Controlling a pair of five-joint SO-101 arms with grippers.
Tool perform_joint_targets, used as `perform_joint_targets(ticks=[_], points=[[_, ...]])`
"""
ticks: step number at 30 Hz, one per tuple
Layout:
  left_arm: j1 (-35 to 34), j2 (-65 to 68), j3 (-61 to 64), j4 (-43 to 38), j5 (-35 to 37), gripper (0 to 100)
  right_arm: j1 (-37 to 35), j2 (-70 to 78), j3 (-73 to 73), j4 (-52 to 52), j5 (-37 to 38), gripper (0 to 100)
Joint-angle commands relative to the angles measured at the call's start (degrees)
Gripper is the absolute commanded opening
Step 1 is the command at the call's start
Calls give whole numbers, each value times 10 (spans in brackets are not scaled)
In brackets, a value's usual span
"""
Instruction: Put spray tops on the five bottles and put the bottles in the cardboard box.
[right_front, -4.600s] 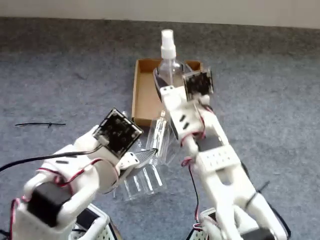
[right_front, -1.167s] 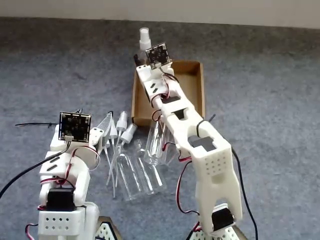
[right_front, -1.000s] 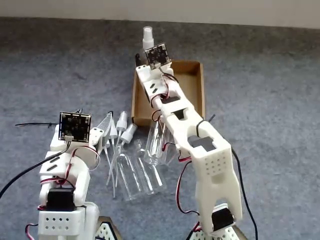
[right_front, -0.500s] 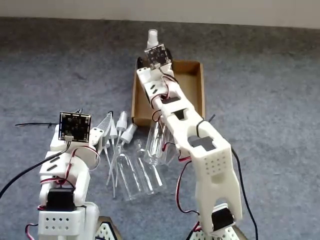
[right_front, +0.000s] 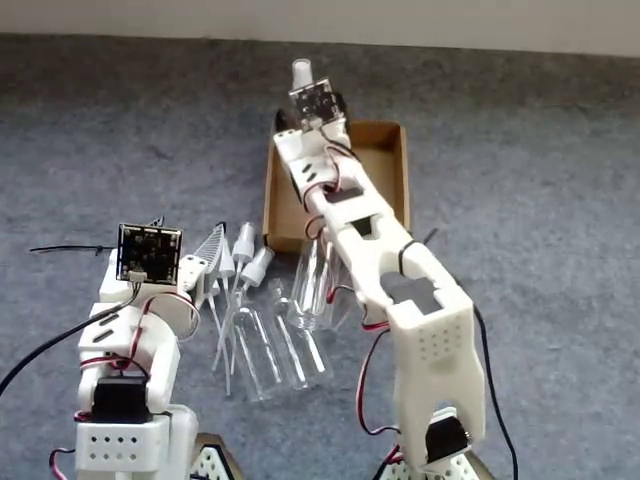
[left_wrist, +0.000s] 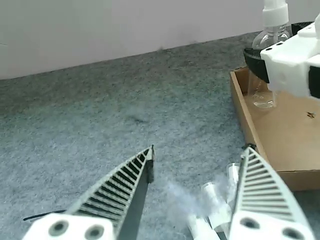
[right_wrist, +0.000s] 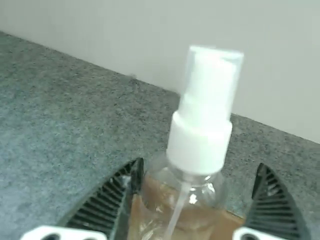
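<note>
A clear bottle with a white spray top (right_wrist: 202, 125) stands upright in the far left corner of the cardboard box (right_front: 385, 170); it is also the bottle (right_front: 301, 72) (left_wrist: 267, 45). My right gripper (right_wrist: 200, 167) is open around its body, one finger close against it and a gap at the other. My left gripper (left_wrist: 199, 156) is open, hanging over loose spray tops (left_wrist: 212, 210) on the carpet. Several spray tops (right_front: 250, 250) lie beside the left gripper (right_front: 212, 255). Several empty clear bottles (right_front: 275, 345) lie between the arms.
Grey carpet covers the table. A black cable tie (right_front: 80, 248) lies at the left. A pale wall runs along the far edge behind the box. The box's floor (left_wrist: 285, 125) is bare on the right.
The right arm carried the capped bottle from over the box's middle to its far left corner. The left arm pulled back from the bottles. Over the last second the bottle shifted slightly.
</note>
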Motion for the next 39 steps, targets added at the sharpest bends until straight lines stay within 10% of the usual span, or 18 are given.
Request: perform_joint_targets(ticks=[1, 13, 39], points=[[-3, -1, -2, -10, 5, 252, 2, -66, -7, 9, 3, 286], [-3, -1, 10, -20, 5, 252, -2, -173, -62, 182, -51, 286], [15, -1, 11, -18, 5, 252, -23, -501, -143, 1095, -178, 286]])
